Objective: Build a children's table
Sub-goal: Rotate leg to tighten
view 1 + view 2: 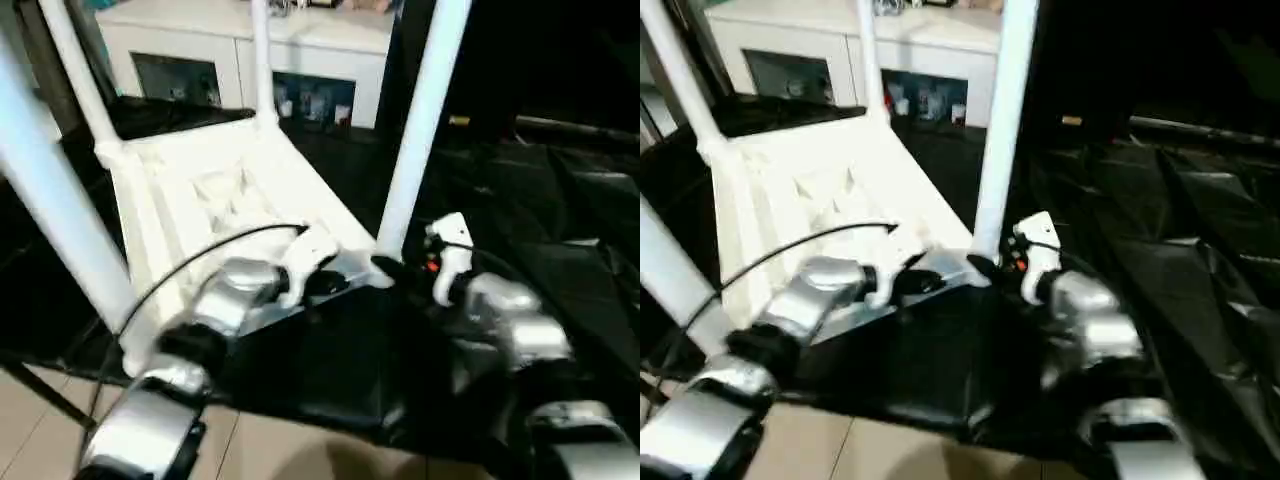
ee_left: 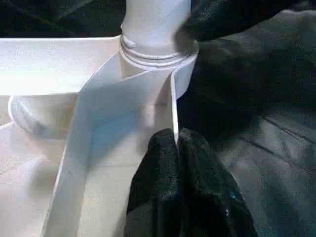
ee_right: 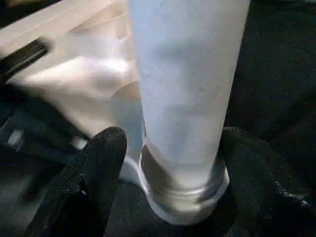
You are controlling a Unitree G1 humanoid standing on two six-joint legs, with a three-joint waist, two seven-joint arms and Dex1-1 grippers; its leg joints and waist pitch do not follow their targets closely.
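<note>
Your tabletop (image 1: 230,210) lies upside down at centre-left of the head view on black sheeting (image 1: 560,250), four legs (image 1: 420,120) standing up. Your left gripper (image 2: 175,173) is clenched on the tabletop's thin rim. Your right gripper (image 3: 173,163) straddles the nearest leg's base, fingers (image 3: 98,163) spread, a gap on the left side only.

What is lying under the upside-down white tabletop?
Under the tabletop lies crinkled black sheeting, which spreads out to the right and toward the robot. What supports the sheeting beneath the tabletop is covered, so it cannot be seen. Pale floor tiles show below the sheeting's near edge.
</note>
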